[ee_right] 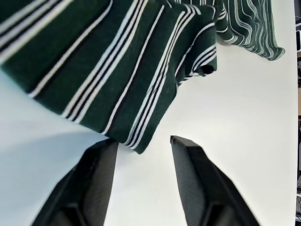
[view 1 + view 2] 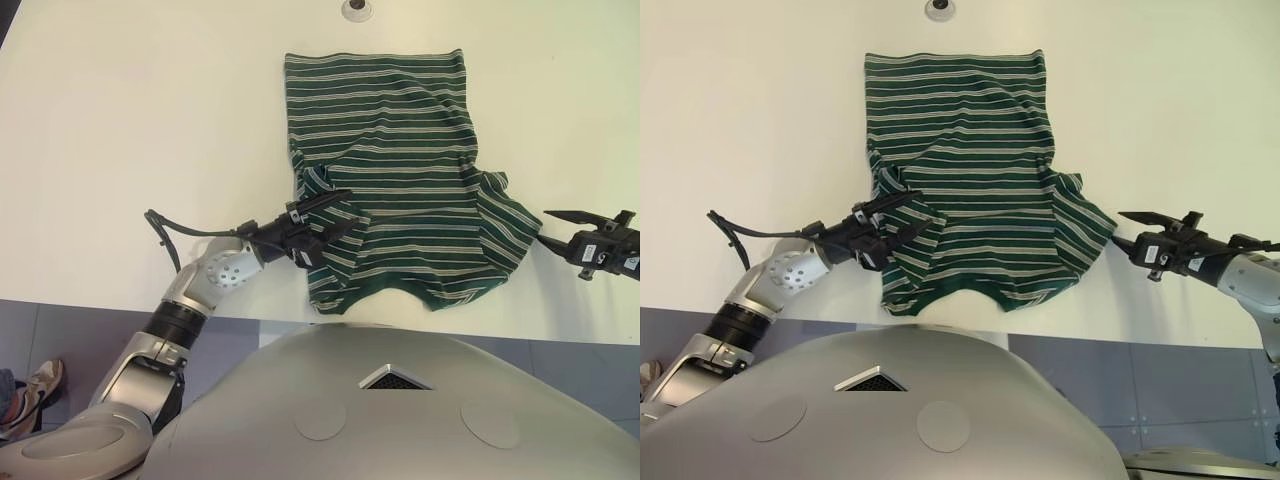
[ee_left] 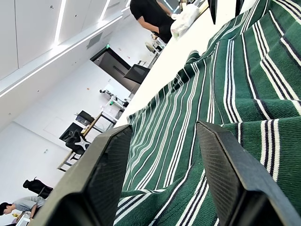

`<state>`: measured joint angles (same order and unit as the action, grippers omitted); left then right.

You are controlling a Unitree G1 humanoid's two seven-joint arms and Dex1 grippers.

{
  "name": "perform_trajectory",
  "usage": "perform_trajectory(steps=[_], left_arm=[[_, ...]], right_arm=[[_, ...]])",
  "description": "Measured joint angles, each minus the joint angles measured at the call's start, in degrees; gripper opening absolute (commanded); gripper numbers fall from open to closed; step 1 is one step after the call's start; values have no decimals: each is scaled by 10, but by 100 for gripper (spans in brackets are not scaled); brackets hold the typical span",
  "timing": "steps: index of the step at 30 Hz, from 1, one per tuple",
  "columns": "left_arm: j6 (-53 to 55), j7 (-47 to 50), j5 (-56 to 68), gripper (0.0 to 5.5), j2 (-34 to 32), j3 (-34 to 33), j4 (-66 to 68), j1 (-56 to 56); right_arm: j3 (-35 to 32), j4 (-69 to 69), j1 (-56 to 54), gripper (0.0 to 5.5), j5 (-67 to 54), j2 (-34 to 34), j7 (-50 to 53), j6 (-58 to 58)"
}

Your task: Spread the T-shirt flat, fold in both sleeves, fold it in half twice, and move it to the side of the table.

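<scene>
here, rumpled striped knit t-shirt (image 2: 400, 160) covers smooth table (image 2: 120, 130).

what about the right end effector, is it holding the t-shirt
No, the right end effector is open and empty, short of the T-shirt sleeve.

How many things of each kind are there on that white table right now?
T-shirt, green with pale stripes: 1
Grippers: 2 (left gripper, jaws open with shirt fabric between them; right gripper, jaws open beside a sleeve)
Round fitting set in the table at its far edge: 1
Total: 4
</scene>
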<state>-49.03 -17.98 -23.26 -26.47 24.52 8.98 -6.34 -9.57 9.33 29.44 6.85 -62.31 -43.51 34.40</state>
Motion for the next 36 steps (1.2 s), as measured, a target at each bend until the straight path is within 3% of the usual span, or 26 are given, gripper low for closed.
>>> perform_trajectory(steps=[9, 21, 30, 36], left_arm=[[0, 1, -8, 252, 3, 0, 1, 0], [-1, 10, -17, 252, 4, 0, 9, 3], [-2, 11, -17, 252, 5, 1, 13, 4], [-2, 11, -17, 252, 6, 1, 15, 4]], right_arm=[[13, 1, -1, 7, 2, 0, 0, -2], [20, -24, 4, 2, -9, 1, -9, 2], [-27, -133, 45, 2, -140, 6, -51, 24], [-36, -145, 26, 2, -146, 27, -57, 15]])
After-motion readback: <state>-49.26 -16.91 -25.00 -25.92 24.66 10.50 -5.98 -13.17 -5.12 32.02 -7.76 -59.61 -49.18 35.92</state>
